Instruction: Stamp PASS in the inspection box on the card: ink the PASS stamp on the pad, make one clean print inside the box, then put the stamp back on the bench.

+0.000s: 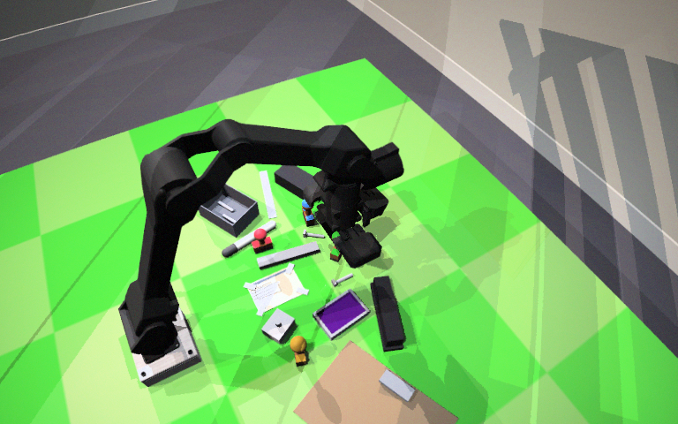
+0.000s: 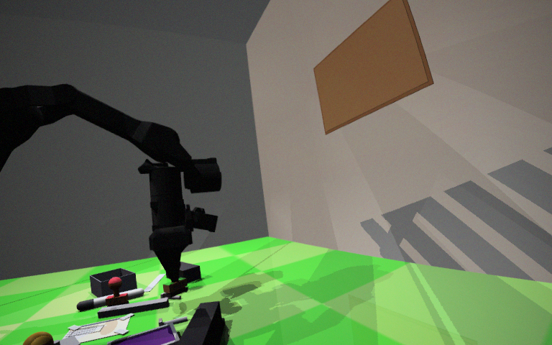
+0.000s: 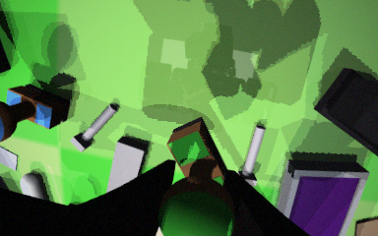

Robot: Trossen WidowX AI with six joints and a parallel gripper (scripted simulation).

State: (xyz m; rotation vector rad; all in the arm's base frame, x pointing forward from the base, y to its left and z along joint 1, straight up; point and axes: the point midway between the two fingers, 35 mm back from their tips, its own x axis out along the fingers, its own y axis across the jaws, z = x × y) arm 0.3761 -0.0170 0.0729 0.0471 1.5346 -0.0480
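Note:
My gripper (image 2: 174, 280) (image 3: 199, 173) is shut on the green-topped stamp (image 1: 335, 254) (image 2: 175, 286) (image 3: 189, 147). The stamp hangs upright a little above the bench, its brown block below the fingertips. Its print face is hidden. The ink pad (image 1: 342, 313) (image 2: 146, 336) (image 3: 322, 202), purple with a grey rim, lies towards the front from the gripper. The white card (image 1: 269, 297) (image 2: 91, 334) is taped down left of the pad in the top view. A tan patch shows on it; I cannot make out the box clearly.
A red stamp (image 1: 260, 240) (image 2: 115, 290), a blue stamp (image 1: 306, 213) (image 3: 43, 110) and a yellow stamp (image 1: 298, 349) stand around. Two bolts (image 1: 313, 234) (image 1: 342, 279) and a grey bar (image 1: 288, 255) lie near the gripper. A black block (image 1: 387, 314) stands beside the pad; an open tray (image 1: 218, 220) is behind.

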